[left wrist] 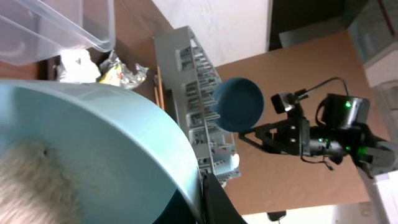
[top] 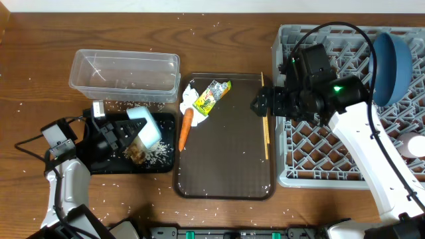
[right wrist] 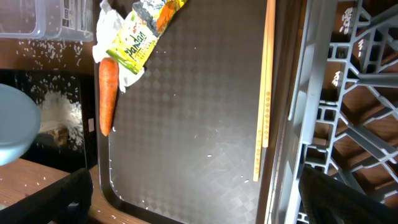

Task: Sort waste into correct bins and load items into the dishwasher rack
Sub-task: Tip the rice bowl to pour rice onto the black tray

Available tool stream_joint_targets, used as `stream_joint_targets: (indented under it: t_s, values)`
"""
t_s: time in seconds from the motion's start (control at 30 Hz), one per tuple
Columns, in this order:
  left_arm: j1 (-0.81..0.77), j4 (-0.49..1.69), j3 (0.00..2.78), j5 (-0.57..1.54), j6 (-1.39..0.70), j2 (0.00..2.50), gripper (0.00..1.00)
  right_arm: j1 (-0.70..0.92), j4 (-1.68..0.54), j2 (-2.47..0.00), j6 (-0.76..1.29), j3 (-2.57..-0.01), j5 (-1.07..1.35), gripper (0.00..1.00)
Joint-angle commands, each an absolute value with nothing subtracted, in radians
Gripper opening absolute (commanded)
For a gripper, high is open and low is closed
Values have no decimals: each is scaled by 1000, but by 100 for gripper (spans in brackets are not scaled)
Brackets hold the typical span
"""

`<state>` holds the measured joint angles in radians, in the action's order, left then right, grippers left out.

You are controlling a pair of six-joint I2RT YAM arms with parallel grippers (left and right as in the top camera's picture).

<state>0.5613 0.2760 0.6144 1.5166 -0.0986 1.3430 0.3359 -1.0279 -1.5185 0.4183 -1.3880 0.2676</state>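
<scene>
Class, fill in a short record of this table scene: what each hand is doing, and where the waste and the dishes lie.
left hand: shut on the light-blue cup, tipped over the black tray
right hand: open, above the chopsticks
brown tray: carrot, wrapper, tissue, chopsticks
rack: dark-blue plate on edge

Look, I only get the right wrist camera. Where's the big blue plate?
Observer: The plate stands on edge in the rack, at its far right corner.
Operator: What's holding that light blue cup?
Observer: The left pincer is shut on the cup, which is tipped over the black tray.
Operator: Is anything else in the rack?
Observer: A white bowl, half cut off by the picture's edge, sits at the rack's right side.
</scene>
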Motion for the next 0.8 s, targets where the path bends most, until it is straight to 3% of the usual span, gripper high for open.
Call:
stream_joint_targets:
  t_s: [0.0,0.2,0.27,0.37,0.47,0.57,0.63,0.77]
  values:
    - [567,274,602,1561,-66,1350,6,335,-1028,-1525,433,-1393,258,99]
    - [564,274,598,1573,-114,1346,6,334,-1023,-1525,433,-1393,258,99]
    - [564,275,590,1552,25,1345,6,334,-1021,-1525,433,-1393,258,99]
    - [561,268,588,1573,-111,1360,6,334,-1010,-1525,434,-1393,258,99]
    - [542,278,583,1546,37,1359,6,334,-1013,-1525,433,-1393,258,99]
    - [539,270,583,1574,-91,1364,6,334,-998,-1524,433,-1393,258,99]
    - [531,275,573,1551,35,1360,6,334,-1003,-1525,433,-1393,258,99]
    - [525,261,571,1573,-38,1361,6,334,-1000,-1525,433,-1393,258,99]
